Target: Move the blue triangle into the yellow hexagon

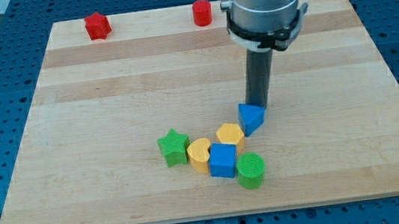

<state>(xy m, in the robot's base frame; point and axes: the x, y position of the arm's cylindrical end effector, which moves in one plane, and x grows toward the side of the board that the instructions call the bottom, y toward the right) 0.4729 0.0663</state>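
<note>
The blue triangle [251, 116] lies right of the board's middle, its lower left corner touching or almost touching the yellow hexagon [230, 135]. My tip [259, 106] stands right at the triangle's upper right edge, touching it. The rod rises from there into the grey arm at the view's top.
A yellow heart [200, 155], a blue cube [223, 160], a green cylinder [251, 170] and a green star [173, 146] cluster around the hexagon. A red star [98, 25] and a red cylinder [202, 12] sit at the wooden board's [93, 101] top edge.
</note>
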